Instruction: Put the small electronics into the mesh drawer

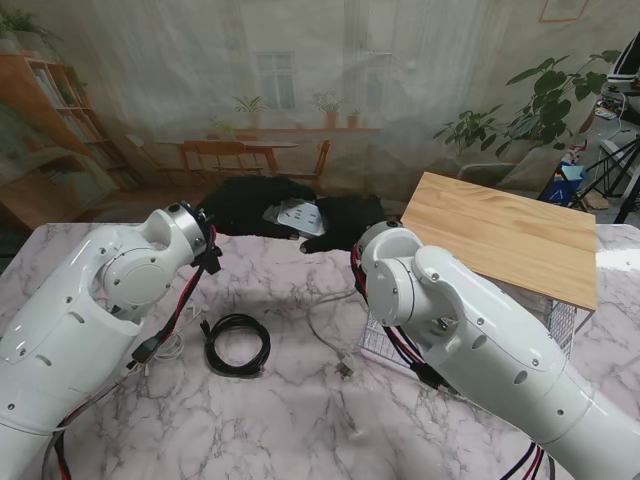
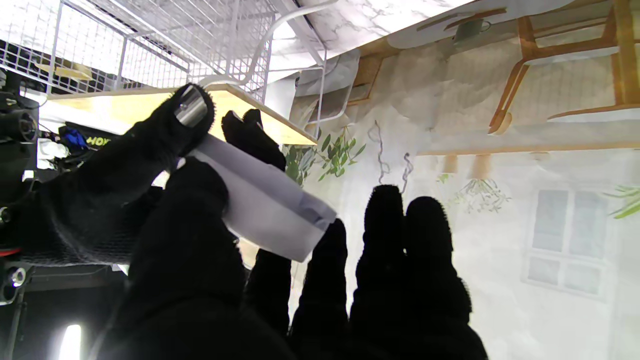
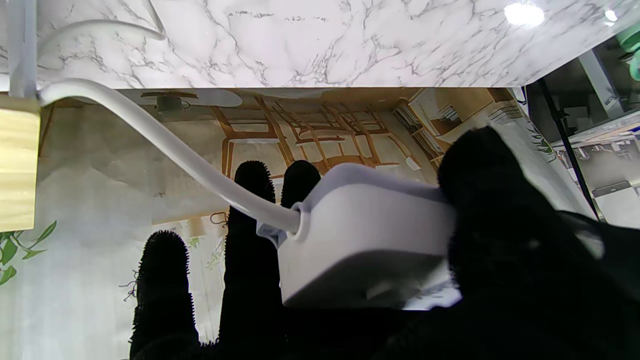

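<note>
Power strip (image 3: 370, 240) sits gripped between the right hand's fingers (image 3: 255, 200), so next it needs lowering into the mesh drawer (image 2: 165, 45).

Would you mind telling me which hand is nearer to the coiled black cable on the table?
Left. The left hand is beyond the black cable, roughly in line with it; the right hand is farther off to the right. The right hand holds the white power strip.

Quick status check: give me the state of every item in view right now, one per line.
White power strip: held up off the table in the right hand, cord attached.
Right hand: shut on the power strip.
Left hand: opening at the power strip's other end.
White cord: trailing from the strip toward the table.
Black cable: coiled, lying on the table.
Mesh drawer: under its wooden top, mostly hidden by the right arm.
</note>
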You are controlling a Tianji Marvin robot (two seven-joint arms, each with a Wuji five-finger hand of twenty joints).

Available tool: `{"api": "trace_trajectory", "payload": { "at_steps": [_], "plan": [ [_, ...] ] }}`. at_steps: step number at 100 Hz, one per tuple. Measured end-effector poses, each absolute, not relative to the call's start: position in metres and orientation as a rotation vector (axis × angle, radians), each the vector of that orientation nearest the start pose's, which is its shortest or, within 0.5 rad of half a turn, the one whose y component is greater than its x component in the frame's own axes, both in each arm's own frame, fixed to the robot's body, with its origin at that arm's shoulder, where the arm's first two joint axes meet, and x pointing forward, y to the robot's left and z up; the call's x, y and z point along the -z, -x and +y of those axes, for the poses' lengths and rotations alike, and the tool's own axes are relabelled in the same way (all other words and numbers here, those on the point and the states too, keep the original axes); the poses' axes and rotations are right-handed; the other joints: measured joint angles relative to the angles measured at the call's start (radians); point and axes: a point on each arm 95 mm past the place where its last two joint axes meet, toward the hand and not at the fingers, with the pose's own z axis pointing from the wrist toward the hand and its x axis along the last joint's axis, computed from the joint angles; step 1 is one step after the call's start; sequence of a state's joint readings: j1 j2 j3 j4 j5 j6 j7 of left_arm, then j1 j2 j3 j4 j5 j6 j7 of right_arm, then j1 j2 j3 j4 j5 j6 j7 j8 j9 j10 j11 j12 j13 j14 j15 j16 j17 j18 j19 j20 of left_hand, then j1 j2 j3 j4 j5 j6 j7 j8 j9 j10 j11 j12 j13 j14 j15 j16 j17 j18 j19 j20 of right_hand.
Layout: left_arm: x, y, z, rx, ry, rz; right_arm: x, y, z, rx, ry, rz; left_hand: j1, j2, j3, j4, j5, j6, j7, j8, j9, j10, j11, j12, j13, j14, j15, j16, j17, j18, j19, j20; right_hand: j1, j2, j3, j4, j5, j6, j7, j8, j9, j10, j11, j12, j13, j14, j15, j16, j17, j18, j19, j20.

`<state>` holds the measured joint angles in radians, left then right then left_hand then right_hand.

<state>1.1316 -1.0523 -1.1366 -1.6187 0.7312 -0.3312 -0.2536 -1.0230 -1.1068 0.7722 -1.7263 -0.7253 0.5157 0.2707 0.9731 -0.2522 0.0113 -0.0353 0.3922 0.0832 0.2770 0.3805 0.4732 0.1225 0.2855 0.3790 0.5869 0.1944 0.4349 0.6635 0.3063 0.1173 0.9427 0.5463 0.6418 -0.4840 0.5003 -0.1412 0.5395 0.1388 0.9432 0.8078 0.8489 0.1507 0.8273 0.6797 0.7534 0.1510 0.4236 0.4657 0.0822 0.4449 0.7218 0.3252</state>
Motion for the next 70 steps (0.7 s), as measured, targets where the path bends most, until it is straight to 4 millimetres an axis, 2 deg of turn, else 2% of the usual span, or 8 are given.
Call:
{"api": "trace_trajectory", "payload": {
  "at_steps": [12,14,23,30,37,41,54,70],
  "plan": [
    [0.158,-0.477,-0.031,1.864,0.806,1.655,0.173,-0.461,0.127,-1.514,-1.294,1.483,-0.013,0.061,-0.025,0.012,-0.024,0.002,-0.057,-0.019,-0.076,0.011,-0.034,-0.043,-0.049,0.006,-0.022,-0.035,-0.030,0.000,-0.023,0.000,-0.028,-0.034,0.059,0.000,0.032,0.000,0.019,0.006,0.012,0.000,0.012,0.016,0.003,0.000,0.000,0.013,0.019,-0.002,0.037,0.025],
    [0.158,-0.477,-0.029,1.867,0.809,1.643,0.171,-0.461,0.126,-1.515,-1.289,1.481,-0.023,0.063,-0.026,0.012,-0.024,0.003,-0.060,-0.020,-0.076,0.014,-0.045,-0.052,-0.055,0.006,-0.023,-0.037,-0.035,0.000,-0.023,0.000,-0.028,-0.043,0.065,0.000,0.035,0.002,0.023,0.011,0.013,0.000,0.014,0.019,0.005,0.000,0.046,0.015,0.024,-0.003,0.048,0.029],
    [0.158,-0.477,-0.017,1.873,0.834,1.591,0.166,-0.461,0.125,-1.509,-1.268,1.486,-0.022,0.098,-0.026,0.013,-0.024,0.017,-0.067,-0.020,-0.088,0.024,-0.044,-0.057,-0.061,0.010,-0.030,-0.048,-0.040,0.000,-0.023,-0.001,-0.038,-0.070,0.116,0.000,0.047,0.002,0.033,0.014,0.024,0.001,0.024,0.031,0.013,0.000,0.049,0.023,0.030,-0.010,0.068,0.041],
    [0.162,-0.477,-0.008,1.867,0.863,1.559,0.162,-0.462,0.124,-1.500,-1.246,1.501,-0.004,0.124,-0.004,0.035,-0.024,0.022,-0.067,-0.020,-0.088,0.025,-0.043,-0.057,-0.061,0.011,-0.030,-0.048,-0.040,0.000,-0.023,-0.001,-0.038,-0.097,0.174,0.000,0.048,0.002,0.051,0.014,0.024,0.009,0.028,0.034,0.013,0.001,0.049,0.028,0.037,-0.010,0.081,0.045],
    [0.169,-0.479,-0.001,1.846,0.885,1.550,0.158,-0.463,0.124,-1.501,-1.229,1.507,0.034,0.125,-0.009,0.037,-0.023,0.023,-0.067,-0.020,-0.088,0.028,-0.043,-0.064,-0.061,0.011,-0.030,-0.059,-0.040,0.000,-0.023,-0.001,-0.038,-0.114,0.211,0.000,0.048,0.002,0.057,0.014,0.035,0.020,0.041,0.045,0.034,0.007,0.097,0.037,0.043,-0.010,0.092,0.049],
    [0.175,-0.481,0.003,1.820,0.892,1.560,0.155,-0.464,0.124,-1.503,-1.220,1.509,0.046,0.125,-0.005,0.047,-0.023,0.023,-0.067,-0.020,-0.088,0.023,-0.043,-0.066,-0.061,0.011,-0.030,-0.071,-0.039,0.000,-0.023,-0.001,-0.038,-0.115,0.211,0.000,0.048,0.002,0.058,0.014,0.035,0.021,0.048,0.047,0.039,0.009,0.097,0.045,0.048,-0.011,0.100,0.051],
    [0.204,-0.487,0.010,1.738,0.952,1.620,0.149,-0.466,0.126,-1.508,-1.197,1.511,0.089,0.125,0.007,0.048,-0.023,0.008,-0.076,-0.016,-0.088,0.006,-0.062,-0.118,-0.057,0.011,-0.044,-0.111,-0.031,0.000,-0.023,-0.009,-0.038,-0.115,0.211,0.000,0.048,0.002,0.060,0.014,0.035,0.032,0.083,0.068,0.063,0.010,0.148,0.059,0.058,-0.011,0.125,0.053],
    [0.251,-0.496,-0.003,1.630,1.073,1.729,0.144,-0.467,0.129,-1.494,-1.178,1.538,0.088,0.125,0.008,0.058,-0.024,-0.005,-0.103,-0.030,-0.110,-0.019,-0.085,-0.147,-0.046,0.009,-0.056,-0.124,-0.020,-0.001,-0.027,-0.012,-0.063,-0.115,0.232,0.000,0.056,0.002,0.083,0.014,0.059,0.034,0.118,0.086,0.104,0.010,0.230,0.082,0.093,-0.013,0.175,0.066]
  ]
}}
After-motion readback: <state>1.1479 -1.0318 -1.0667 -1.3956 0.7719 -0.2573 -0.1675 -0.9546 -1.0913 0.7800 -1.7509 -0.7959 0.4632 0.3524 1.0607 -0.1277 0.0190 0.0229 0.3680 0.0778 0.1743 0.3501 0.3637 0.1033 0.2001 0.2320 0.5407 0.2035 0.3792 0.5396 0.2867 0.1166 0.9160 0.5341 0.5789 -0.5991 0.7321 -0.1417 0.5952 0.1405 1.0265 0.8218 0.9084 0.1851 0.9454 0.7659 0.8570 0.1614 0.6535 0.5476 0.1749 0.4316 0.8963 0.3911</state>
